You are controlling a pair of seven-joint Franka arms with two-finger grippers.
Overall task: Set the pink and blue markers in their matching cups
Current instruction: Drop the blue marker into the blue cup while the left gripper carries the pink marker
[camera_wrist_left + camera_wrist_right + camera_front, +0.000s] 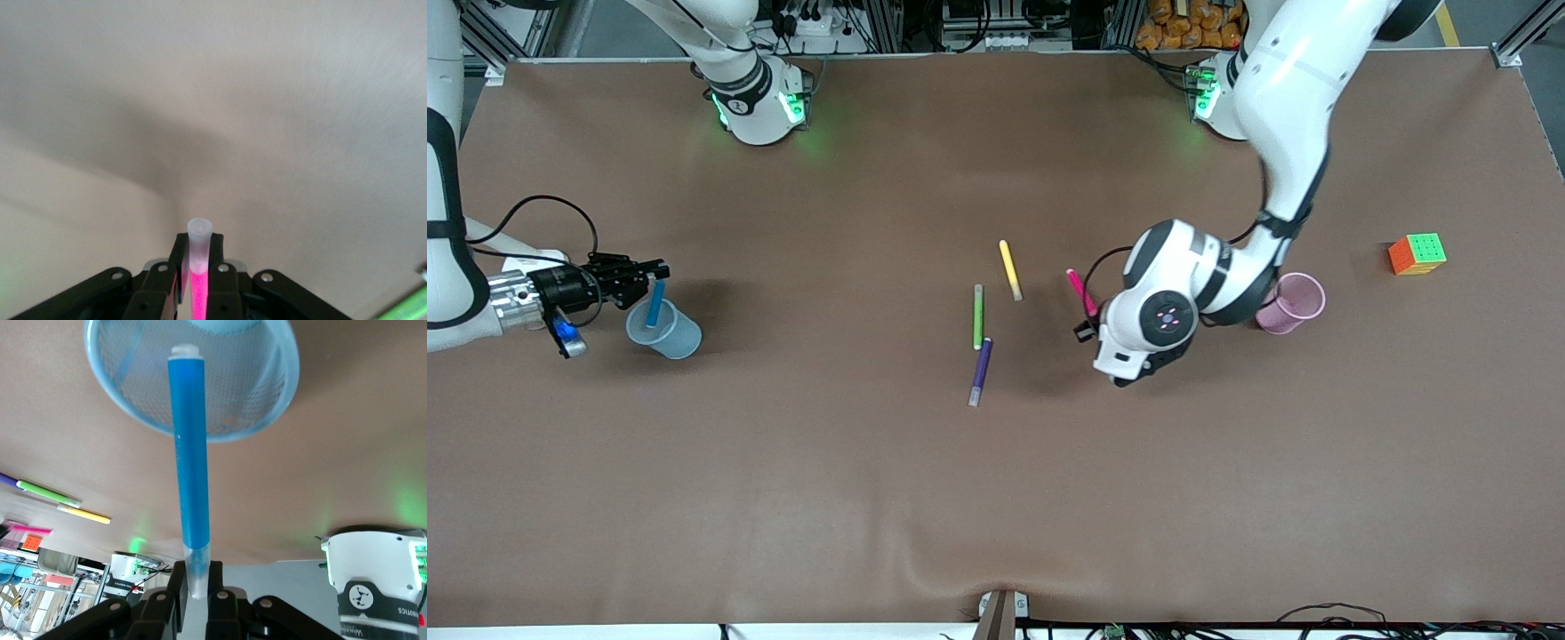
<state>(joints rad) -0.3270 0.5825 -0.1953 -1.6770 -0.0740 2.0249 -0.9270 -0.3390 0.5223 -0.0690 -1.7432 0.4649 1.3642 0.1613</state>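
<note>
Table (996,498): a wide brown surface is carrying everything in the scene.
Left arm (1280,116): it is reaching down from its base toward the middle of the table, its wrist sitting just beside the pink cup.
Right arm (445,267): it is coming in at its own end of the table, stretching level toward the blue cup.
Pink cup (1291,303): it is standing on the table toward the left arm's end, partly hidden by that arm's wrist.
Blue cup (664,329): it is standing on the table toward the right arm's end, its mouth open upward.
Left gripper (195,267): its fingers are pinching the pink marker (1081,292), which is being held above the table, well apart from the pink cup's mouth.
Right gripper (660,269): its fingers are clamping the pale end of the blue marker (656,301), whose other end is pointing down into the mouth of the blue cup.
Colour cube (1416,254): it is sitting near the left arm's end of the table.
Loose markers: a yellow marker (1010,269), a green marker (978,316) and a purple marker (981,371) are lying together mid-table.
</note>
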